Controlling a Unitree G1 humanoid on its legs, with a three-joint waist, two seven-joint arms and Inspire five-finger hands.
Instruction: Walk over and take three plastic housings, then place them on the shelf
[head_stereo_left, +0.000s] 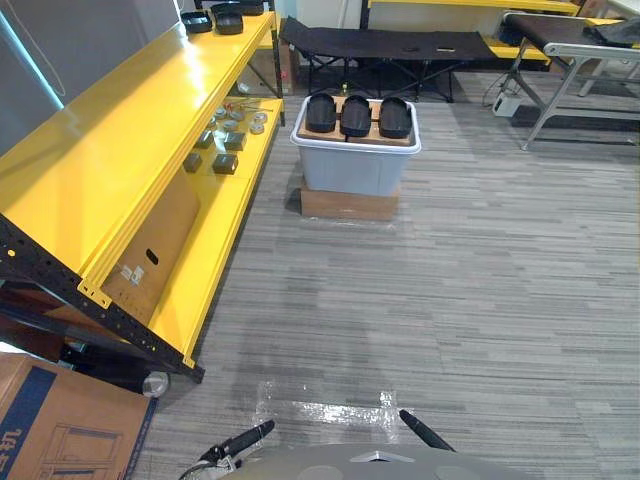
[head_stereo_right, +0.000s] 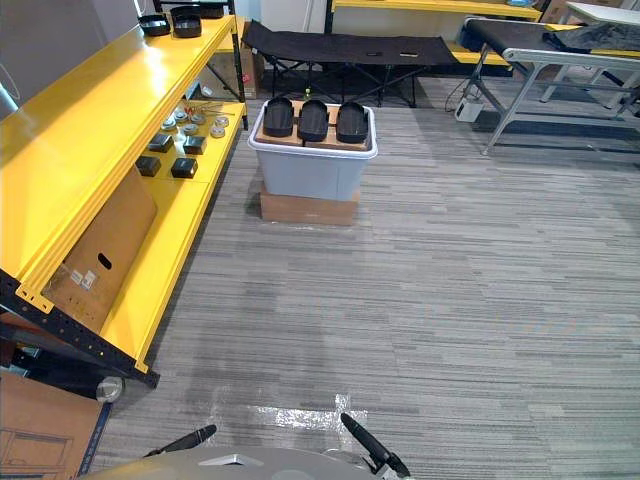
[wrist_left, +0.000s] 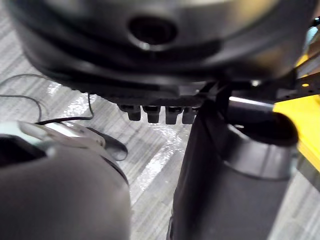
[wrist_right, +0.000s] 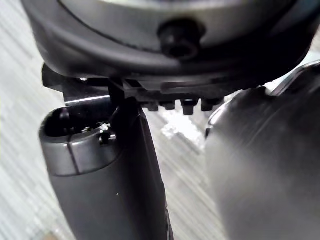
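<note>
Left hand (head_stereo_left: 245, 438) and right hand (head_stereo_left: 424, 430) hang at bottom centre, fingers straight, empty; 3 plastic housings (head_stereo_left: 356, 115) lie atop grey bin (head_stereo_left: 350, 172), upper centre.

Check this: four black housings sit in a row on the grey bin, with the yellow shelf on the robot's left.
Not four: three black housings sit in a row on the grey bin, with the yellow shelf on the robot's left. The left eye view shows it.
</note>
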